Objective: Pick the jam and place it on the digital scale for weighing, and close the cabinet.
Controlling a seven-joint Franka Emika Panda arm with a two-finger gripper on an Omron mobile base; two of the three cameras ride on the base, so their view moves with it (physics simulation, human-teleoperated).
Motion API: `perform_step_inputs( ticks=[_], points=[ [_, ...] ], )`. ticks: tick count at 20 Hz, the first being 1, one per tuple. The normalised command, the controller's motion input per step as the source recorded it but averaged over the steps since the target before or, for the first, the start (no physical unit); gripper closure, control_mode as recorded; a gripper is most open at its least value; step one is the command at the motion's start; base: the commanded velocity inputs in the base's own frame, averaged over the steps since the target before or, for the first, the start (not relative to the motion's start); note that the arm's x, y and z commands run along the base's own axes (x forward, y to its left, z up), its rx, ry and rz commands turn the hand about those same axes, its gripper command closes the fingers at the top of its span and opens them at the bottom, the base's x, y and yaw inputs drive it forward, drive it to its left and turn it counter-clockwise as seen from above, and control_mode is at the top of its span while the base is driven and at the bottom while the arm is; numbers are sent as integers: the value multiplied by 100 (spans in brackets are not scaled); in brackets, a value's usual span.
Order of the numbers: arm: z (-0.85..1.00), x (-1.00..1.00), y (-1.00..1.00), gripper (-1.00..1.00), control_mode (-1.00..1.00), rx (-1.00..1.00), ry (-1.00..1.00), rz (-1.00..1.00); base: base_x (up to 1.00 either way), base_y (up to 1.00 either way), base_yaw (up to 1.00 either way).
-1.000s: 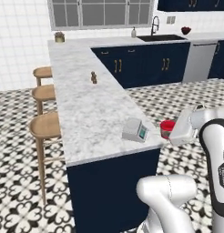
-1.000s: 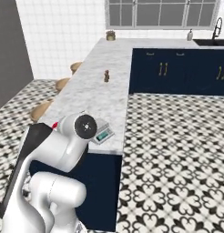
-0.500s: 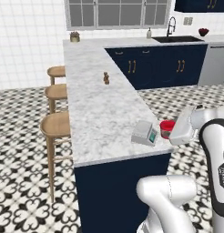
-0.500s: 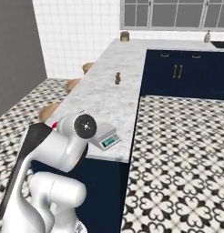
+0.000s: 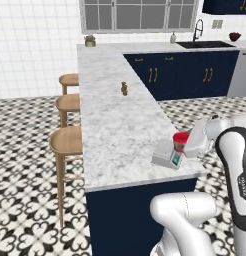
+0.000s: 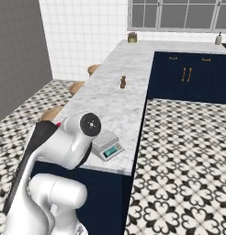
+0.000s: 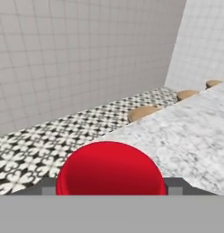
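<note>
Hand view puts the jam's (image 7: 111,169) red lid right against my lens, low and centred, which tells me the jar sits between my jaws; my gripper (image 5: 187,145) stands about half open, and that half-width is taken up by the jar it clamps. Seen from the left base view, the jam (image 5: 180,141) hangs at the end of my hand and only seems to overlap the digital scale (image 5: 167,154); it is still in the air, well short of the scale and nearer to me. I carry it upright, lid up, so it can settle flat on the square top. That scale (image 6: 106,146) lies at the near edge of the surface (image 5: 115,125), teal display toward me, which is why my arm reaches in from the floor side. Farther along the marble stands a small brown shaker (image 5: 124,88), well apart. Wooden stools (image 5: 66,140) line the far side. My judgement: moving over the scale, lowering and release come next, then the cabinet.
</note>
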Motion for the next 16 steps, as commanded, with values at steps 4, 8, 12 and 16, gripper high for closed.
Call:
perform_step_inputs(
  ticks=[4,8,12,16],
  points=[
    [-15,71,-57,100,-100,7,8,15,0,0,0],
    [-34,52,-52,100,-100,0,0,24,0,0,0],
    [-42,63,-9,100,-100,-6,6,15,0,0,0],
    [-43,53,-5,100,-100,-1,1,4,0,0,0]
  ],
)
